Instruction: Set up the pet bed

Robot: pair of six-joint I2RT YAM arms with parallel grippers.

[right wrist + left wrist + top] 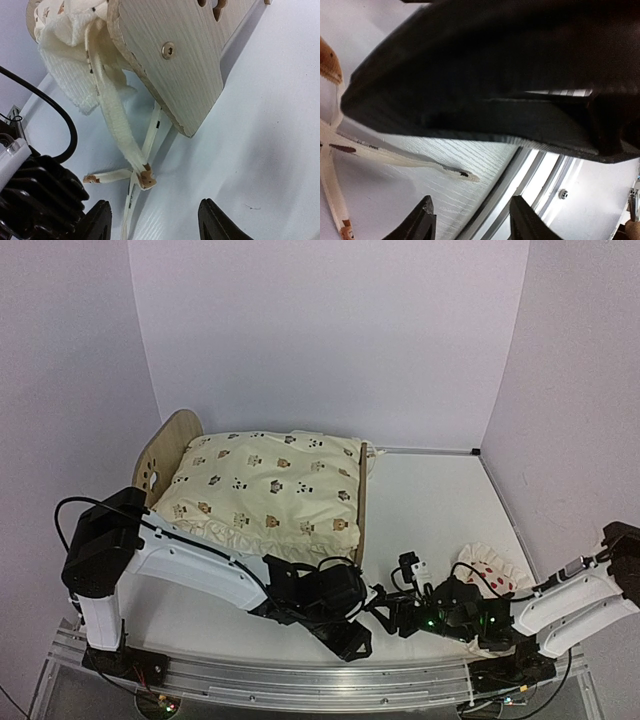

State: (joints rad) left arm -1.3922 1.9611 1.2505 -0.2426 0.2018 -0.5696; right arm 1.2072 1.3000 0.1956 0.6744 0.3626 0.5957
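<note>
1. The pet bed (165, 455) stood on the white table (430, 500), at the left towards the back wall, with one rounded plywood end board upright at its far-left end.
2. A cream animal-print cushion (265, 490) lay in the bed and covered its base from end to end.
3. The right end board (165, 60) filled the top of the right wrist view. A screw head sat in its face, and its lower corner rested on the table.
4. Cream fabric ties (141, 175) hung from the cushion beside that board and lay loose on the table, just ahead of the right fingers (97, 222).
5. The right jaws were released, their fingers parted with nothing between them.
6. The left jaws were likewise released. Their fingers (422, 225) stood apart over bare table, with one cream tie lying ahead of them and untouched.
7. A black ribbed body (495, 65) blocked most of the left wrist view; we could not tell what it was.
8. From above, the left arm (190, 560) and the right arm (570, 610) met low on the table near the bed's near-right corner.
9. A red-dotted white pillow (492, 570) lay on the table to the right, apart from the bed, beside the right arm.
</note>
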